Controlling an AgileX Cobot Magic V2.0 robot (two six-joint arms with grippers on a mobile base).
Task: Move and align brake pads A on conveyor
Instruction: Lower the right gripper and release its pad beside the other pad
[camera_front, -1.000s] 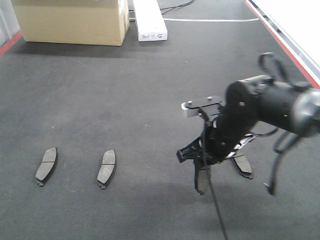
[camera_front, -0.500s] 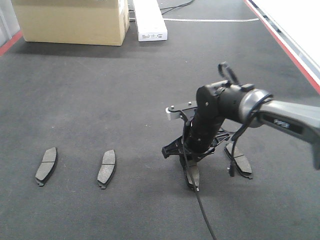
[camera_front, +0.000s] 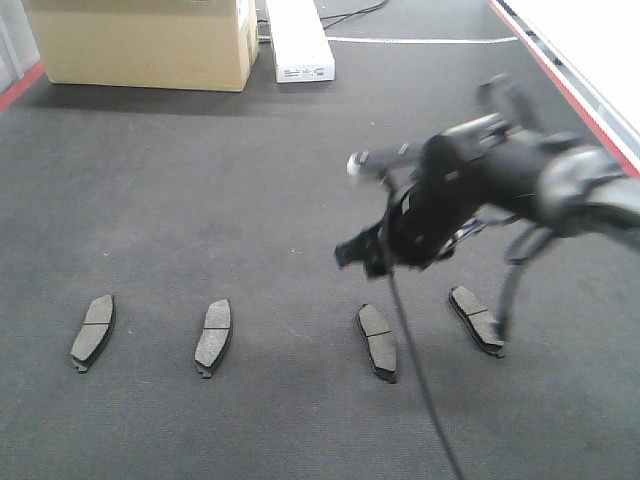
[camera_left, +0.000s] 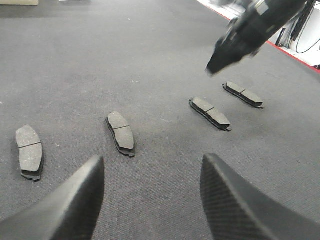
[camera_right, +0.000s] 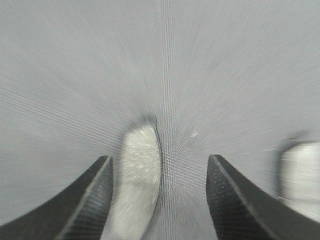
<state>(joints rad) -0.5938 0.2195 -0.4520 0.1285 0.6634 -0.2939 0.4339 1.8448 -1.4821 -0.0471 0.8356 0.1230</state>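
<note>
Four dark grey brake pads lie in a row on the charcoal conveyor (camera_front: 250, 180): one at far left (camera_front: 92, 330), a second (camera_front: 213, 335), a third (camera_front: 377, 342) and a fourth (camera_front: 477, 319) at right. My right gripper (camera_front: 385, 255) hovers blurred above the third pad, open and holding nothing. Its wrist view shows that pad (camera_right: 142, 175) on the belt below, between the spread fingers (camera_right: 161, 160), and the fourth pad (camera_right: 300, 170) at right. My left gripper (camera_left: 152, 160) is open and high over the belt, short of the second pad (camera_left: 121, 132).
A cardboard box (camera_front: 145, 40) and a white carton (camera_front: 298, 40) stand at the far end of the belt. Red edge strips run along the right (camera_front: 560, 85) and left (camera_front: 20, 88) sides. The right arm (camera_left: 250, 30) crosses the left wrist view's top right.
The right gripper set the third pad down on the belt, opened, and has risen up and away from it. The other pads have not moved.
</note>
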